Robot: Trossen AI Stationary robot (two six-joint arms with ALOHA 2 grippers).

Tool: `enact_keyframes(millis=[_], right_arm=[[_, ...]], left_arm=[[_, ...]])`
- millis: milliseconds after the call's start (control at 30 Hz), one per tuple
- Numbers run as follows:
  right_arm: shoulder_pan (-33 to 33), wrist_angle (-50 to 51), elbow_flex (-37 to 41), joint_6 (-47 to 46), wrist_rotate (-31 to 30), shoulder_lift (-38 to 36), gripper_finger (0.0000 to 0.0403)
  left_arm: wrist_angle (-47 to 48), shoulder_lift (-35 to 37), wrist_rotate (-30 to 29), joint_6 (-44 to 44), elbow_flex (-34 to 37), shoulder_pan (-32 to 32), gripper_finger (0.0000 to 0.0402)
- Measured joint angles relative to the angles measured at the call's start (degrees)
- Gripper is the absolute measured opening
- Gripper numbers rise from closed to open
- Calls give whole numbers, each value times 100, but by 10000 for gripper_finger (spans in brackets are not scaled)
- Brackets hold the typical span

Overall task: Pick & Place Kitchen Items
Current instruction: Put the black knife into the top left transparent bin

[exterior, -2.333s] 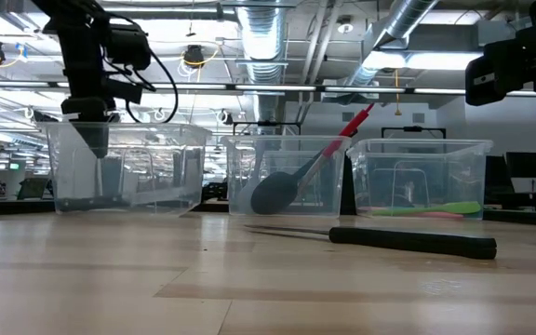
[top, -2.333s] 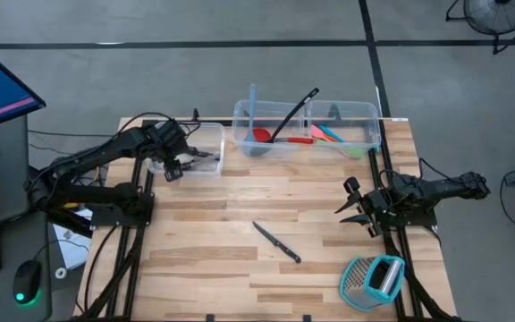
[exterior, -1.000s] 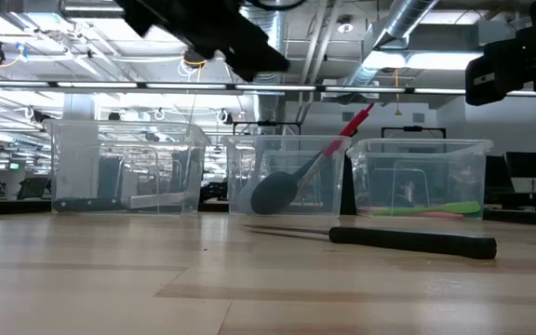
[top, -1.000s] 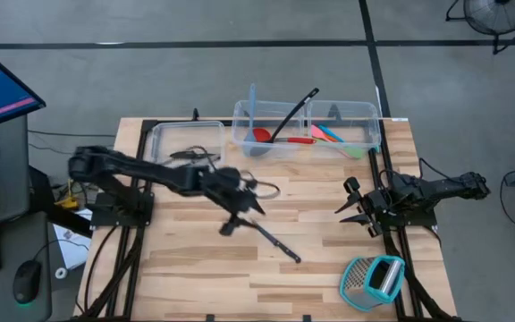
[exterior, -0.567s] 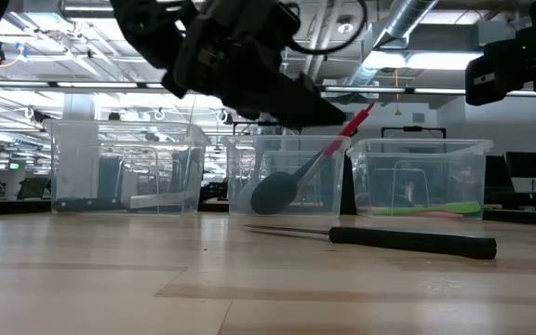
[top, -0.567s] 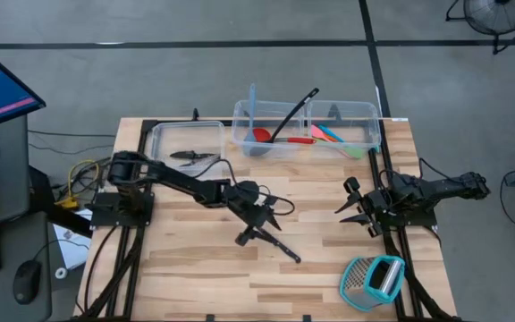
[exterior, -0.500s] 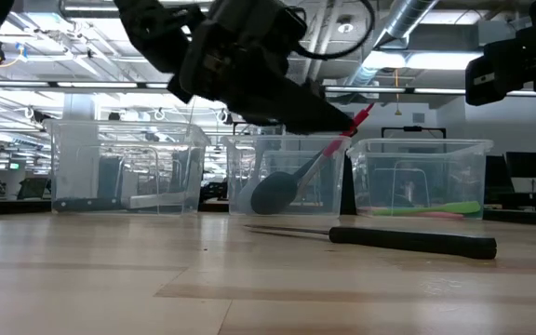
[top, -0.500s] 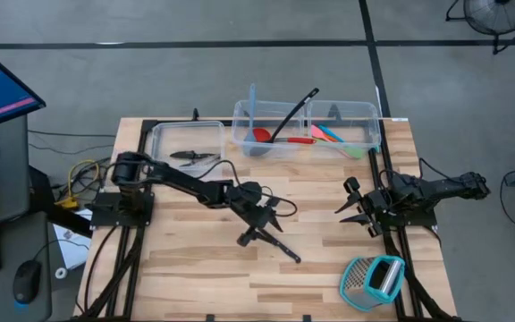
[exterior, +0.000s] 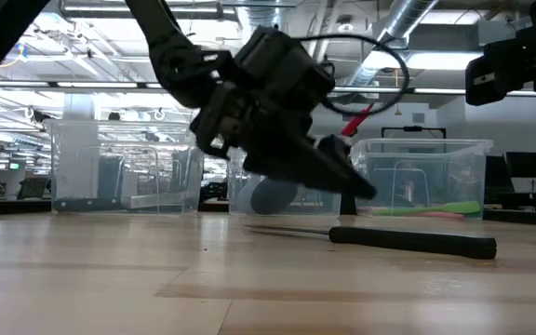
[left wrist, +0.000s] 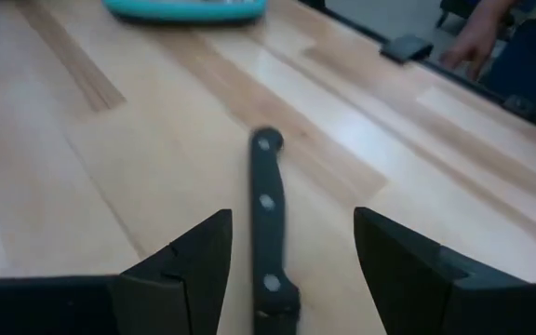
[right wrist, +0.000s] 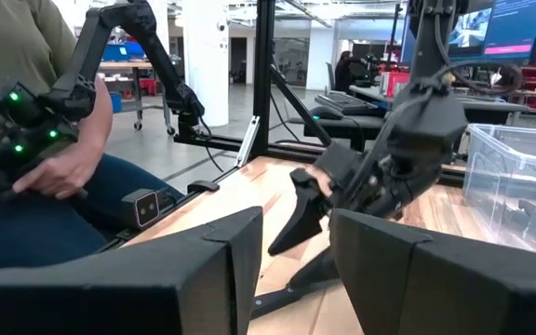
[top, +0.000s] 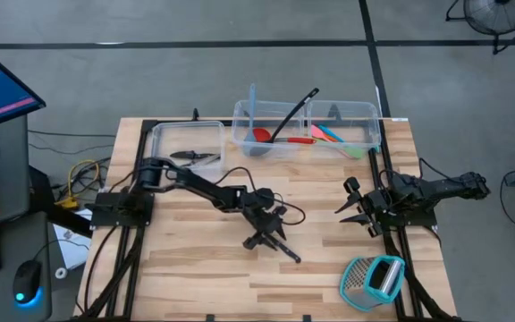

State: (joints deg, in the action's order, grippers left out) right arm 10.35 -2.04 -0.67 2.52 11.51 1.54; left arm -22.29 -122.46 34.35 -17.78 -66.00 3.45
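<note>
Left gripper (left wrist: 291,270) spread, fingers (left wrist: 194,256) straddling the knife (left wrist: 266,223) handle, not yet clenched. Knife flat mid-table (top: 195,268), at 5 o'clock from the left bin (top: 164,134). Pick step: lower, pinch, lift. Right gripper (top: 351,207) parked at 3 o'clock, spread, empty.

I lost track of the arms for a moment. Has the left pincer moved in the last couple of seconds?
Yes. The left pincer has left the clear bin at the table's far left and now hangs open over the knife mid-table.
</note>
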Motion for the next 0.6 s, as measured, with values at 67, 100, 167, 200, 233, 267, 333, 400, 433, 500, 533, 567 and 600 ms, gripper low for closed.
enact_keyframes(millis=[67,100,167,200,233,267,333,400,433,500,533,567,600], right_arm=[[2,-2,0,0,2,0,124],[1,0,0,-1,1,0,124],[1,-2,0,0,1,0,124],[1,-1,1,0,2,0,124],[0,0,0,0,0,0,124],[0,0,0,0,2,0,124],[1,-2,0,-1,1,0,124],[0,0,0,0,0,0,124],[0,-2,0,0,1,0,124],[0,-1,0,0,2,0,124],[0,-2,0,0,0,0,124],[0,-2,0,0,0,0,124],[1,-1,0,0,0,0,124]], left_arm=[[23,-111,-1,39,0,8,205],[25,-148,-6,80,0,8,205],[8,-199,-93,93,2,8,205],[27,-210,-176,99,2,8,205],[45,-212,-284,98,9,15,205],[48,-212,-424,68,15,34,204],[70,-212,-674,-63,15,43,200],[88,-212,-772,-135,19,43,192],[108,-212,-796,-134,20,43,186],[193,-212,-796,-119,20,43,172],[213,-212,-800,-107,22,43,165],[219,-212,-798,-103,22,47,158],[237,-212,-802,-98,22,61,152]])
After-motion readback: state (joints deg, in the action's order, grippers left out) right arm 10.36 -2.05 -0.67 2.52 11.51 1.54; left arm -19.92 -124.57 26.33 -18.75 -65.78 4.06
